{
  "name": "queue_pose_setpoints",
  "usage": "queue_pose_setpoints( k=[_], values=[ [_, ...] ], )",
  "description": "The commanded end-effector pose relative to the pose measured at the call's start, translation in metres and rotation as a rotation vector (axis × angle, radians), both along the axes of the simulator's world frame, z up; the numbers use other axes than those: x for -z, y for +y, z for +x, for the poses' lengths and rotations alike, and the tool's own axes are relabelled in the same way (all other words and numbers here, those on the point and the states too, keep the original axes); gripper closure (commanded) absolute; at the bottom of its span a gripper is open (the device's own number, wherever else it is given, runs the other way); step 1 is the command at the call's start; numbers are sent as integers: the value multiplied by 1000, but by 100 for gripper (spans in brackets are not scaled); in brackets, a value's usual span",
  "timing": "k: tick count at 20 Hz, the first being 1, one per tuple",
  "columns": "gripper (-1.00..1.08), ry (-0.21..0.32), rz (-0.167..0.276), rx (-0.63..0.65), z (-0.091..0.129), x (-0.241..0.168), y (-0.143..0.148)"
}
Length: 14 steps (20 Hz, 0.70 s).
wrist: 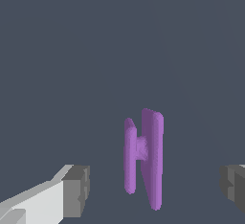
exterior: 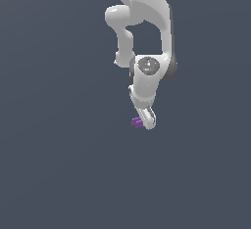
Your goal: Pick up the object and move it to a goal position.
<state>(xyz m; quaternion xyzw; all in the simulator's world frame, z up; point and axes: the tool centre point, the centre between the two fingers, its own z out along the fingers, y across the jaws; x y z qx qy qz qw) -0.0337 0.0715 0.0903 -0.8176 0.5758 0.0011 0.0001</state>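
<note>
Gripper [wrist: 154,189] spread wide, nothing clamped: two grey pads [wrist: 76,190] sit well apart with the object [wrist: 143,157] between them, touching neither. One arm [exterior: 147,37], one object, nothing else in the scene. In the exterior view the object [exterior: 137,122] shows as a tiny purple speck just beside the gripper [exterior: 148,119] tip, on that view's left. Surface is flat, uniform slate grey, no visible edges, walls or seams. Arm is smooth glossy white with a grey joint cap. Object is matte purple, two upright slabs joined by a short bar, H-like.
</note>
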Motion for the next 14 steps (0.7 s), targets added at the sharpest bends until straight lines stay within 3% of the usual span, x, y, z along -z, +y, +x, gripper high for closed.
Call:
queue_pose_setpoints(
  k=[1, 14],
  values=[
    [-92, -1, -1, 16, 0, 1, 1],
    [-92, -1, -1, 20, -1, 27, 1]
  ],
)
